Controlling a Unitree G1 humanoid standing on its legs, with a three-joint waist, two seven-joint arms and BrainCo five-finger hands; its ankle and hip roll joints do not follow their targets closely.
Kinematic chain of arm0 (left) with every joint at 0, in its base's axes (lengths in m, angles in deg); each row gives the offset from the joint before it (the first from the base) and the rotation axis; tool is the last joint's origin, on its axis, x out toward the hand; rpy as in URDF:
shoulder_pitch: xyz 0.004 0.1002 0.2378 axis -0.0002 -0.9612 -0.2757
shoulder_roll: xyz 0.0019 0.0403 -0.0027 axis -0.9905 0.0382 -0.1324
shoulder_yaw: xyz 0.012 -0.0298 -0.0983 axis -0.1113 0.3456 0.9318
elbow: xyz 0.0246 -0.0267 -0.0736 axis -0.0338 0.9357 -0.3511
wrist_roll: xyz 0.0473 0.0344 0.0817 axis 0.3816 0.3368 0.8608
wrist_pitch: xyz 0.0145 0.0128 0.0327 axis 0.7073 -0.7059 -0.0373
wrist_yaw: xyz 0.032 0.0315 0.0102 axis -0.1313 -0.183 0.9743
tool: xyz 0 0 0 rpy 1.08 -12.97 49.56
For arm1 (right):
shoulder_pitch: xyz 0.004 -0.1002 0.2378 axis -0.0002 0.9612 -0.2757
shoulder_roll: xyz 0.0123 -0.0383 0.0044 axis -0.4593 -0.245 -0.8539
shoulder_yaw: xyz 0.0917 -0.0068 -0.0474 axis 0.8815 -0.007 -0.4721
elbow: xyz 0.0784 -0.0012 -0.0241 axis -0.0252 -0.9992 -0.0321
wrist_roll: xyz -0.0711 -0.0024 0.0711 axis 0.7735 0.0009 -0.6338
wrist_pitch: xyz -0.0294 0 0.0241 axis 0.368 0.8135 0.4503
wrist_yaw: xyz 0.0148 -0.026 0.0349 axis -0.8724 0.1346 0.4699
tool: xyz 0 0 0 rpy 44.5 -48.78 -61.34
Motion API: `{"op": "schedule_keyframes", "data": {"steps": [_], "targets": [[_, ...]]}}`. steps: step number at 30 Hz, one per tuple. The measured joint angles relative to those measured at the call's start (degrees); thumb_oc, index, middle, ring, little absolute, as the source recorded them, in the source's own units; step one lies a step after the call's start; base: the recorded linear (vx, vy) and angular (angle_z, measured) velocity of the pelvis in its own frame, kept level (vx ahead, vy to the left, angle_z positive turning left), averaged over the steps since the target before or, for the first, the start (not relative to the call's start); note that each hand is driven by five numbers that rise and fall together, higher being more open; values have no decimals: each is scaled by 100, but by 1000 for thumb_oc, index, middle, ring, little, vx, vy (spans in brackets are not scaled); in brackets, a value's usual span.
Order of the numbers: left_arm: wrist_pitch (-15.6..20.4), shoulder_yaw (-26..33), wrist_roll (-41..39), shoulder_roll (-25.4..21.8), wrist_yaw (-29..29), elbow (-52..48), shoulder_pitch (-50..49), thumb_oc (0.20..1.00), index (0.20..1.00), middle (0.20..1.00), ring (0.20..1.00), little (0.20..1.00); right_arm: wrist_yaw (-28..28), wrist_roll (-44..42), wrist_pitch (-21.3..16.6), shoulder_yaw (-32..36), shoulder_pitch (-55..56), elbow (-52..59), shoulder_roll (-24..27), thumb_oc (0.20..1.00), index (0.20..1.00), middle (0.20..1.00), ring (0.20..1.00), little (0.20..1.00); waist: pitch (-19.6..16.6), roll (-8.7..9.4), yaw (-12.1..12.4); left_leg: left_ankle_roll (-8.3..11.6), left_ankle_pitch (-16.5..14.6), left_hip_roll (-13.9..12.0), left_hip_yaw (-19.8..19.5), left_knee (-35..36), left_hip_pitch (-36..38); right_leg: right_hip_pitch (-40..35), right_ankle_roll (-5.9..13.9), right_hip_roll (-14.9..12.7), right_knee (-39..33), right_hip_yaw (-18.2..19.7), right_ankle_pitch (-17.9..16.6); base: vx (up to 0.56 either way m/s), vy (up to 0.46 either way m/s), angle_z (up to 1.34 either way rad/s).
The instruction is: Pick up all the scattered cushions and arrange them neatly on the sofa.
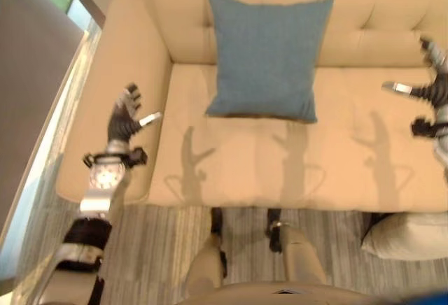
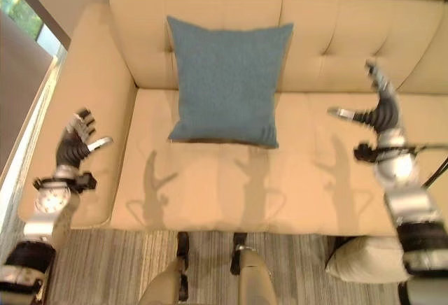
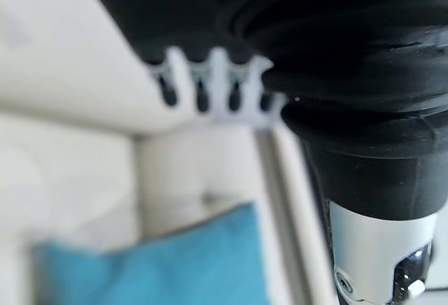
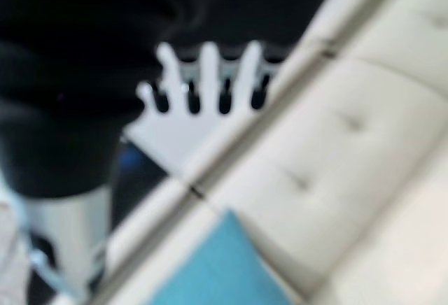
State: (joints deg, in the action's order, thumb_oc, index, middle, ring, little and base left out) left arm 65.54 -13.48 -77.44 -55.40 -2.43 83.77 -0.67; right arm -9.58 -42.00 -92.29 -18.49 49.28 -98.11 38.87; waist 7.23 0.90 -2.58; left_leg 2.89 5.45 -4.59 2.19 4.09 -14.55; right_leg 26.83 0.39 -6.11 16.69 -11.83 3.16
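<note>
Cushion first: a blue one (image 2: 227, 81) stands upright on the seat of the cream sofa (image 2: 301, 179), leaning back against the tufted backrest, its lower edge resting on the seat near the back. It sits toward the sofa's left end, just beside the left armrest (image 2: 94, 116) but not touching it. The seat in front of the blue cushion is bare cream fabric.

A second cushion, pale cream (image 2: 367, 259), lies on the striped grey floor (image 2: 112, 270) in front of the sofa's right part, just below the front edge of the seat. Part of it is hidden behind my right arm.

My left hand (image 1: 126, 119) hangs over the left armrest, well apart from the blue cushion, fingers spread and relaxed with the thumb sticking out to the side; it holds nothing. In my left wrist view the dark fingertips (image 3: 201, 98) stand in a row, straight, with the blue cushion beyond them.

My right hand (image 2: 378, 119) is raised above the right part of the seat, well to the right of the blue cushion and above the floor cushion, not touching either. Its fingers are stretched out wide, thumb pointing toward the blue cushion, and it is empty.
</note>
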Motion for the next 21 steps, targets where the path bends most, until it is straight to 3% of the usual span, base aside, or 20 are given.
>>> {"op": "schedule_keyframes", "data": {"steps": [5,8,16,21], "targets": [[-96,-220,463,454,-354,443,-577,1000,1000,1000,1000,1000,355,382,-24,51,818,-415,-620,1000,1000,1000,1000,1000,-221,-144,-24,-50,-39,-3,27,102,495,-552,43,29,-224,-12,6,-2,14,0],[-128,-334,852,747,-453,942,-916,1000,1000,1000,1000,1000,479,712,20,-358,1166,-1256,-909,1000,1000,1000,1000,1000,-447,-159,-27,-75,-91,-10,43,108,731,-820,78,52,-315,-12,27,-14,19,-2],[-518,-942,2399,1651,-452,3772,-1155,1000,1000,1000,1000,1000,847,1715,284,-1659,1843,-3336,-1990,1000,1000,1000,1000,1000,-895,-165,-131,-57,-316,-123,183,64,1179,-1299,89,184,-468,99,62,-26,14,-9],[-618,-1010,3067,1829,-417,4564,-1113,1000,1000,1000,1000,1000,862,1736,483,-1418,1878,-4388,-2338,1000,1000,1000,1000,1000,-966,-164,-114,-52,-333,-171,348,68,1348,-1375,87,261,-447,234,64,-15,2,-15]]}}
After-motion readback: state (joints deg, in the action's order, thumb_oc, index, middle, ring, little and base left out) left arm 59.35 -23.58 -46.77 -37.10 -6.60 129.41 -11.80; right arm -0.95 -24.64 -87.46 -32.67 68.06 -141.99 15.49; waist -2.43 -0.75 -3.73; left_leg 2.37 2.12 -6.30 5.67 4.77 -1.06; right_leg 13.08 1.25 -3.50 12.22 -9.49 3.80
